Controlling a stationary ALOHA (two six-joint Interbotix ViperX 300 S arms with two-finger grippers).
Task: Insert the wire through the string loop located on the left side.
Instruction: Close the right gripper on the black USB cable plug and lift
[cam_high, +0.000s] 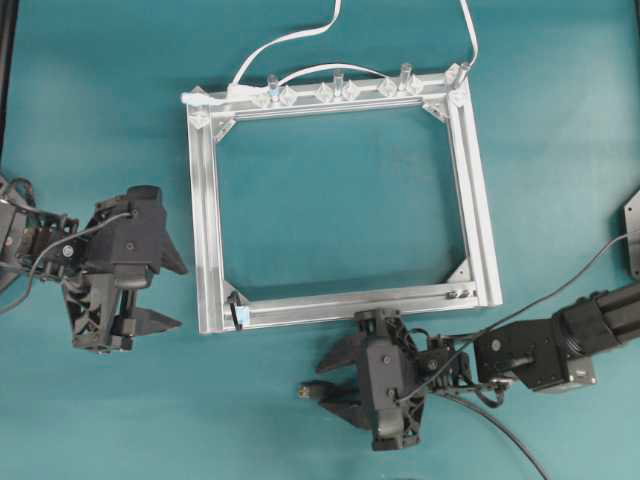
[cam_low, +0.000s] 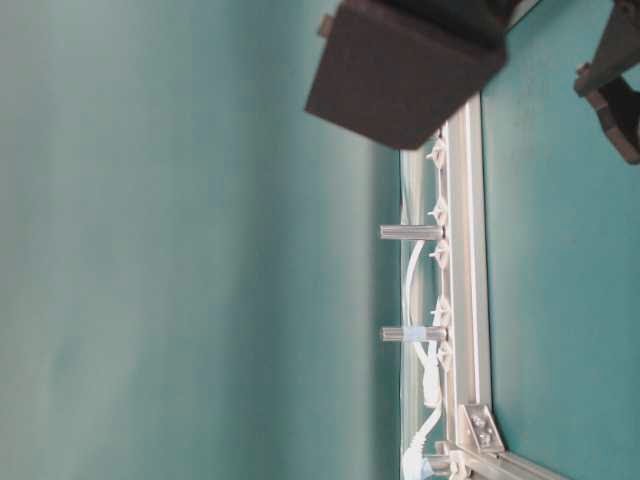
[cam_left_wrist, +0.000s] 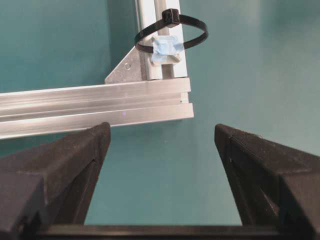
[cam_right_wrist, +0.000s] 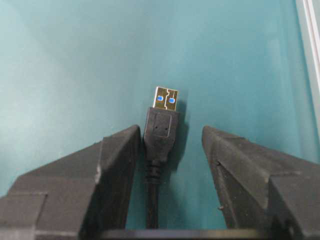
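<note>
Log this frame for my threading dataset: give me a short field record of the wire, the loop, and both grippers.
wire: plug lies on the table between the right gripper's fingers, apparently ungripped
string loop: upright on the frame corner, nothing through it
left gripper: open, empty, facing the loop
right gripper: open around the plug
threading: not yet done

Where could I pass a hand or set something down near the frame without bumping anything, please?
Bare teal table lies inside the silver frame, and in a wide patch left of the top rail. The near edge is crowded: the left gripper beside the string loop, the right gripper around the wire. White cable clutters the top rail.
</note>
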